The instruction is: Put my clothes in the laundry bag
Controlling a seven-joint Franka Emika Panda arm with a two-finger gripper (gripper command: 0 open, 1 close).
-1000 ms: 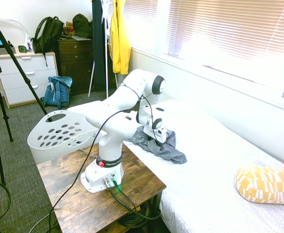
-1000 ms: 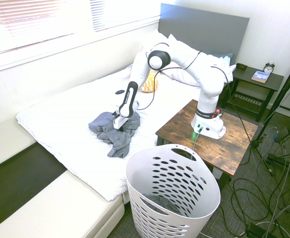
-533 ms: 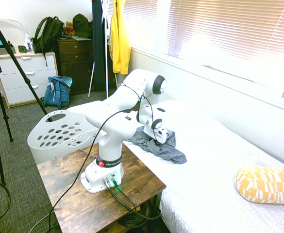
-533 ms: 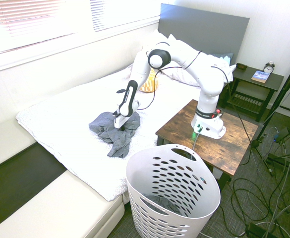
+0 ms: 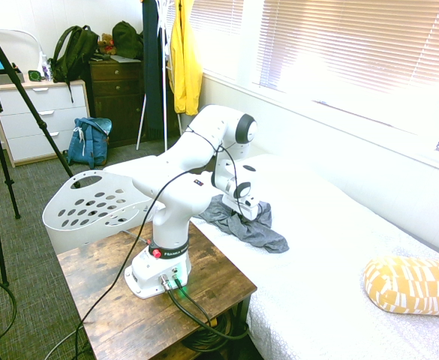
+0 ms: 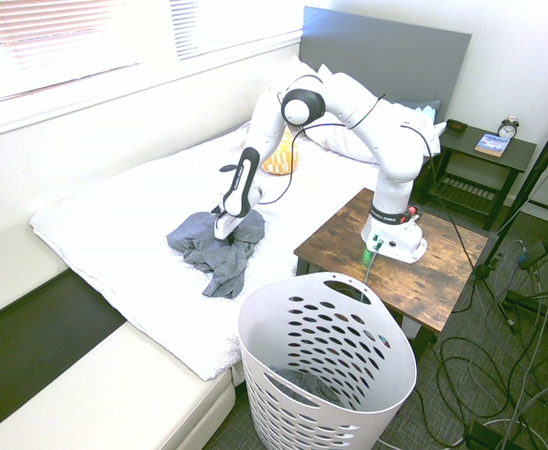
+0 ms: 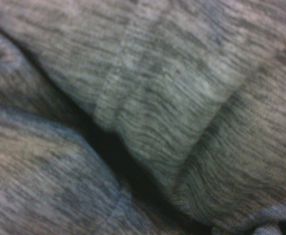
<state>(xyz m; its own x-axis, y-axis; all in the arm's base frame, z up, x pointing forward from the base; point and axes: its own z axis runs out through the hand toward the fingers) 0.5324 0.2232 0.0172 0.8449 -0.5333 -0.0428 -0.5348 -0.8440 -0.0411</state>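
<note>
Directly under the downward-pointing gripper (image 6: 223, 233), whose jaws have closed on a fold of it, the clothes (image 6: 208, 253) lie crumpled on the bed (image 6: 114, 244), and the laundry bag (image 6: 325, 370) waits toward four o'clock in the second exterior view.

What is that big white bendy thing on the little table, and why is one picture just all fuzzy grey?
The white thing is a robot arm that stands on a small wooden table beside a bed. Two pictures come from cameras in the room, on opposite sides of the arm. The fuzzy grey picture comes from a small camera on the robot's wrist, very close to the cloth. At the end of the arm is its gripper, like two fingers. It points down and is pinched shut on a crumpled blue-grey shirt on the bed. The white laundry basket with holes stands on the floor nearby. A yellow pillow lies on the bed too.
</note>
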